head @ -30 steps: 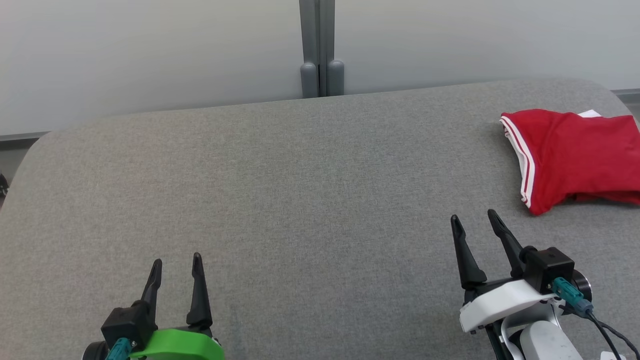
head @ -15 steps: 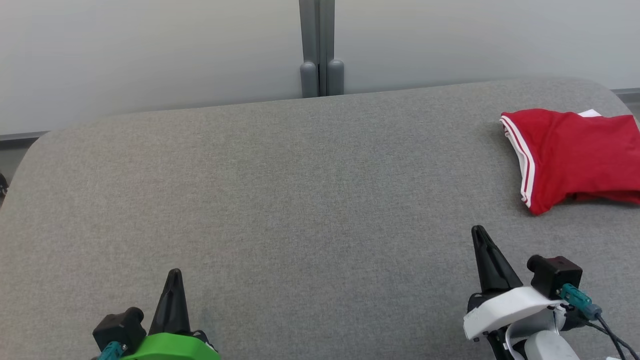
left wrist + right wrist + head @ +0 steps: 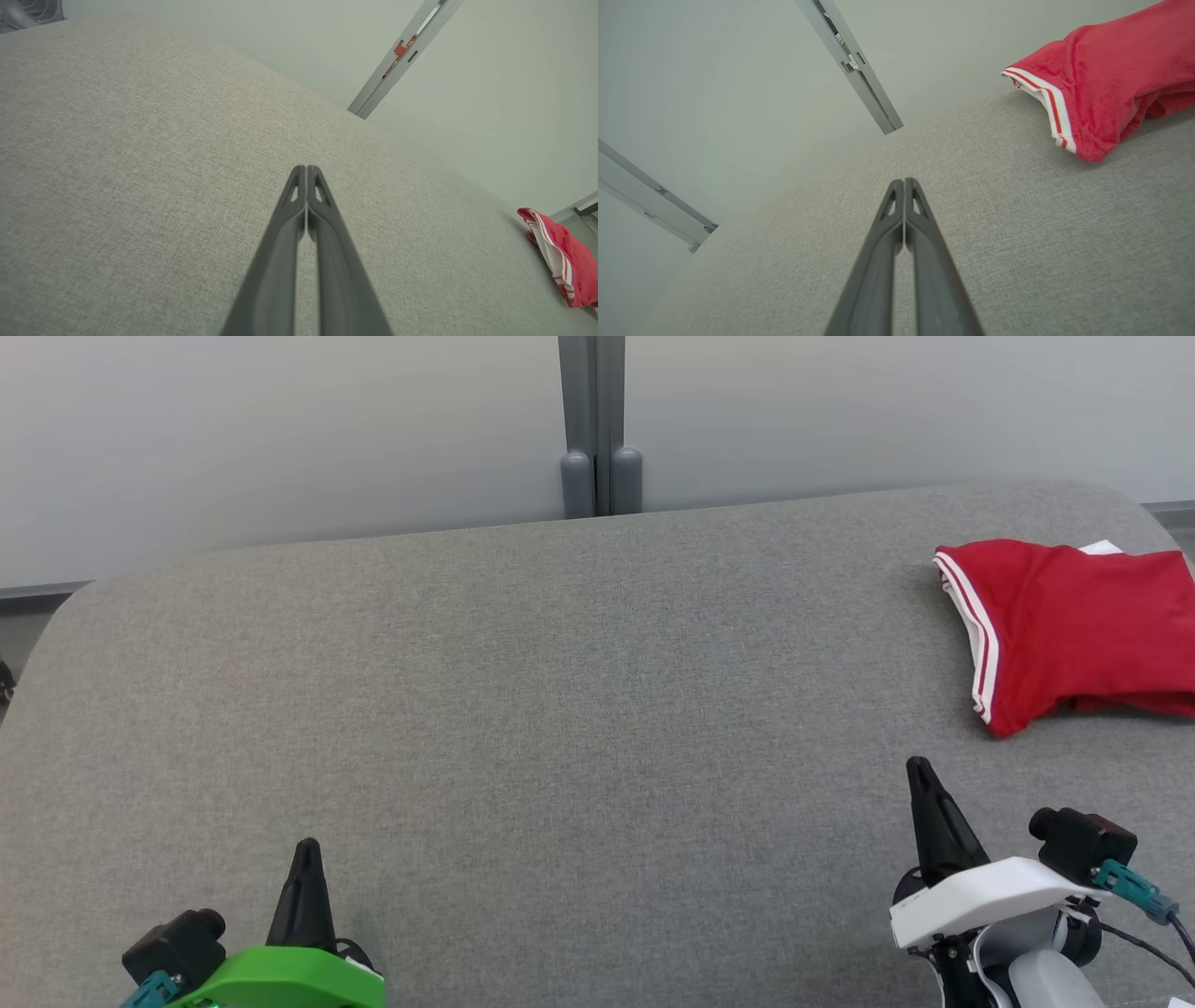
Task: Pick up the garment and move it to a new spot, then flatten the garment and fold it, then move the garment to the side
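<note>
A folded red garment (image 3: 1074,625) with white stripes along one edge lies at the far right of the grey table (image 3: 560,691); it runs off the right edge of the head view. It appears too in the left wrist view (image 3: 565,259) and the right wrist view (image 3: 1101,79). My left gripper (image 3: 305,847) is at the lower left, shut and empty, far from the garment. My right gripper (image 3: 920,767) is at the lower right, shut and empty, a short way in front of the garment's near corner. Both wrist views show my fingertips pressed together (image 3: 306,170) (image 3: 903,183).
A pale wall with a grey vertical post (image 3: 599,425) stands just behind the table's far edge. The table's corners are rounded. A wide stretch of bare grey cloth lies between the two grippers and to the garment's left.
Both grippers have gone from open to shut. Both arms have drawn back towards the near edge, the left drifting left and the right drifting right. The garment has not moved.
</note>
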Tool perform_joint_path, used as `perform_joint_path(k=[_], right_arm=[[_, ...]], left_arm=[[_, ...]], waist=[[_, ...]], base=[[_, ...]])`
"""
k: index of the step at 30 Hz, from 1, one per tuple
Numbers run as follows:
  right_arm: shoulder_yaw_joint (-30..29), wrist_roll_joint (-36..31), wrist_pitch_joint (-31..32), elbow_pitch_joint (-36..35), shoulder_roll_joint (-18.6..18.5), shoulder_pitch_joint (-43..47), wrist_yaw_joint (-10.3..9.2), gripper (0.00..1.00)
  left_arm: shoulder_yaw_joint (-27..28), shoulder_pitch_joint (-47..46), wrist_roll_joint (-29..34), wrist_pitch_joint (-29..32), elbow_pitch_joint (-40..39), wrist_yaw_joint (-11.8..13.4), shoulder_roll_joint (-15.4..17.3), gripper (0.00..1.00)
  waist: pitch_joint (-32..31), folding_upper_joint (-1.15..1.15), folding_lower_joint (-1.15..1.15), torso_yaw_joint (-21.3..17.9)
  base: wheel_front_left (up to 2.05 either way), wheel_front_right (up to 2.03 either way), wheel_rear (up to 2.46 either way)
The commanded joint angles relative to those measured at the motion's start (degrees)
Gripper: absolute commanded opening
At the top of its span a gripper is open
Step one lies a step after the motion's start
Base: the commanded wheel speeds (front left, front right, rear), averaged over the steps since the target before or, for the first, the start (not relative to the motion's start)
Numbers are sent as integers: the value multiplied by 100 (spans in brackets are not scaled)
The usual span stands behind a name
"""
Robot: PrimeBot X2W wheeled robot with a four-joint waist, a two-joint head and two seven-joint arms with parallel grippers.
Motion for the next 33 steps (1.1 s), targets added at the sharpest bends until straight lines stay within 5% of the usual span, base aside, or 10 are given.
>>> perform_joint_path(k=[1, 33], right_arm=[[-38, 240, 50, -101, -41, -133, 0, 0], [-342, 2761, 666, -148, -75, -205, -3, 0]], left_arm=[[64, -202, -221, 38, -80, -38, 11, 0], [468, -451, -2463, 678, -62, -300, 8, 0]], waist=[[0, 0, 0, 0], [-5, 0, 0, -1]], base=[[0, 0, 0], [0, 0, 0]])
